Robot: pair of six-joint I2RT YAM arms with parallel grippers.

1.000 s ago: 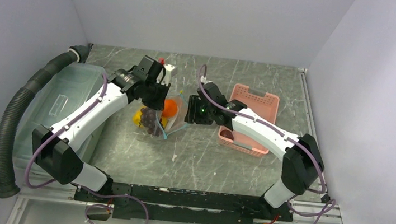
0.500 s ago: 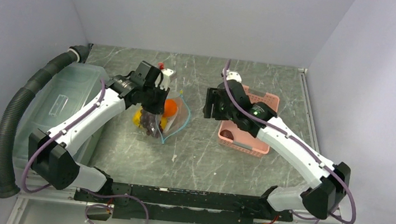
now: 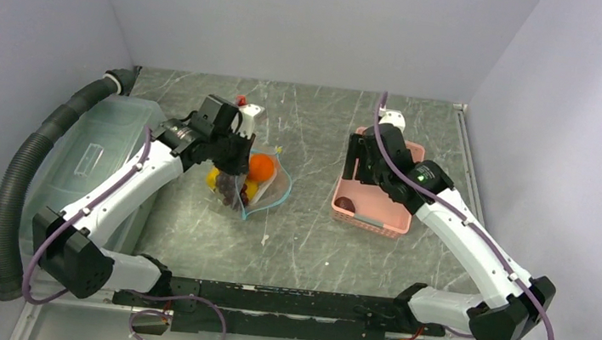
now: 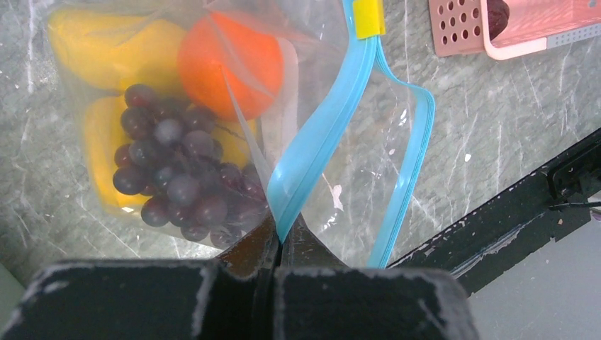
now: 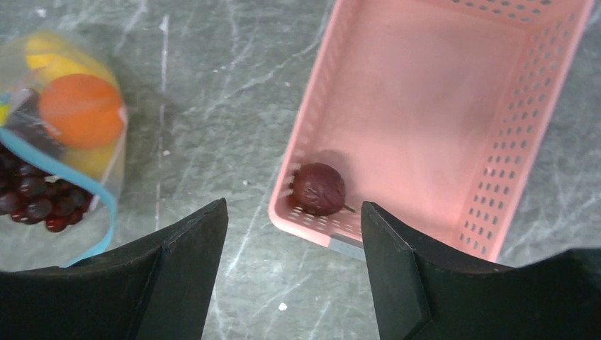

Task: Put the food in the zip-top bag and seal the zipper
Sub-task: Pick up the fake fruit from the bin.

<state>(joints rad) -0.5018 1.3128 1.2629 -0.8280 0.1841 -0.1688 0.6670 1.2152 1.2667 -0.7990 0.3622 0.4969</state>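
1. The zip-top bag [image 3: 272, 182] rests on the table [image 3: 315, 240], left of centre, holding an orange ball [image 4: 230, 64], a grape bunch [image 4: 177, 173] and yellow pieces [image 4: 106, 49].
2. The left jaws are pinched tight on its teal zipper [image 4: 322, 134].
3. The right jaws gape wide and empty above the pink basket [image 5: 453, 92], which holds one dark red fruit [image 5: 319, 188].

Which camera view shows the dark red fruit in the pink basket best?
Right wrist: the dark red fruit lies whole and close in the pink basket. Top external shows a small dark spot; left wrist crops it at the edge.
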